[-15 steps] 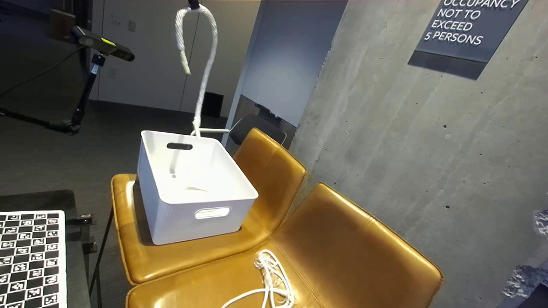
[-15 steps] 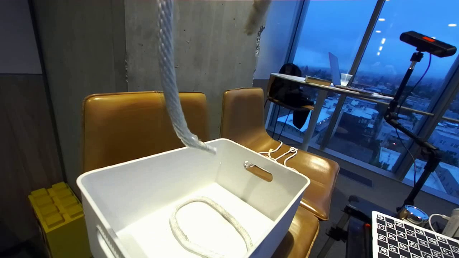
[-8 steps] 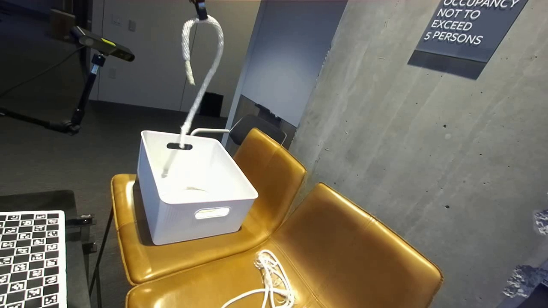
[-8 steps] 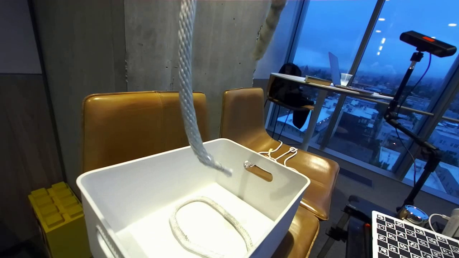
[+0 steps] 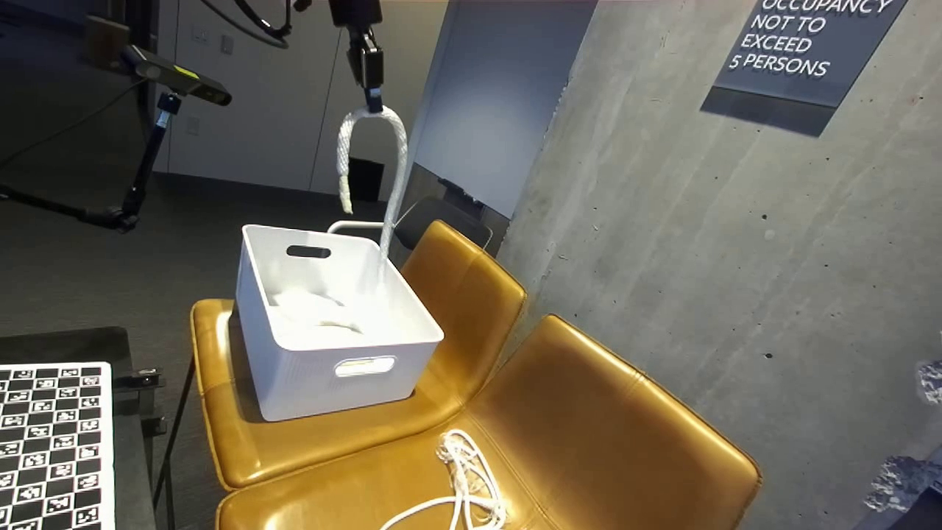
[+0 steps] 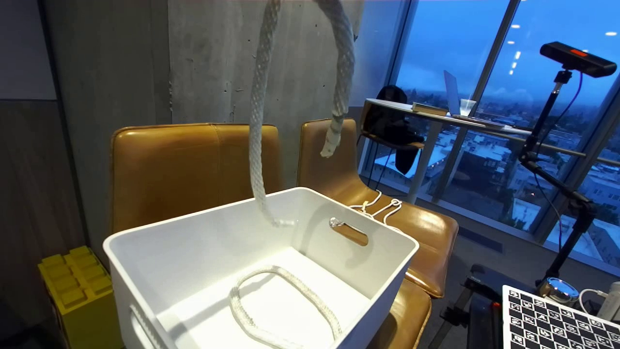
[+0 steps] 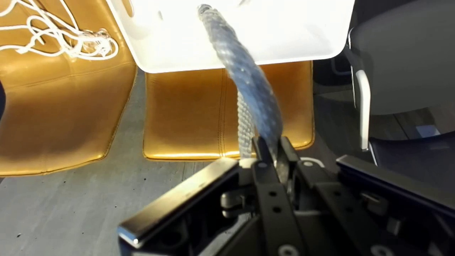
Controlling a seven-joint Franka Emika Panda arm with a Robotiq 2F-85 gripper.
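pincer point(image 7: 274, 147): black, angular | fingers point(image 7: 266, 176): slim, flat, round holes point(image 7: 276, 209) | screws point(image 7: 288, 250) below fingertips: silvery | outer bars point(image 7: 179, 197) flanking pincer: shiny metallic | wrist point(image 5: 355, 10) above pincer: black | cables point(image 5: 257, 20) beside wrist: dark, curved

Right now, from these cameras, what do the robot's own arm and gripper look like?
The gripper looks mostly black, with two slim, straight fingers, small dark holes and pale round screw heads. A bar beside them has a shiny silvery face. In an exterior view, the bit of arm showing is black too, with dark cables nearby. I can't read any markings.
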